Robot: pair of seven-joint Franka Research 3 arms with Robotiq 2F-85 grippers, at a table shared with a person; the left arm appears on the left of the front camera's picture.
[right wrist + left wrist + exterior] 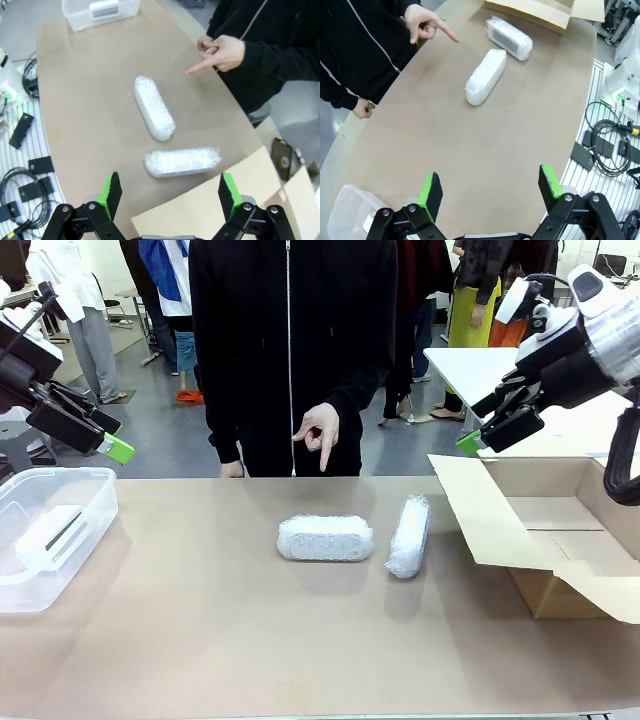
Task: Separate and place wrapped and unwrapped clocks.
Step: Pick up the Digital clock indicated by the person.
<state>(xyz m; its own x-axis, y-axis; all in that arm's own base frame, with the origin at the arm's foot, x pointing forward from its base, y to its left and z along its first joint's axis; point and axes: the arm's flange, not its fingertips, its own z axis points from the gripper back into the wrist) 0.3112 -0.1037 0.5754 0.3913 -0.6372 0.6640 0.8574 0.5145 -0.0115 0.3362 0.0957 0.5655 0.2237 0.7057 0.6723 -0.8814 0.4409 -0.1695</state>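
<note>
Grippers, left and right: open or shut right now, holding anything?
Left gripper: open, holding nothing.
Right gripper: open, holding nothing.

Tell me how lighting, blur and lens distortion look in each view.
Front view: even light, a soft shadow under the right-hand bubble-wrap bundle. Left wrist view: sharp, but the wide lens bows the table edge. Right wrist view: same bowing; the person's pointing hand is slightly blurred.

White right arm (600, 290) bears a black gripper (169, 189) (green pads (111, 192)).
</note>
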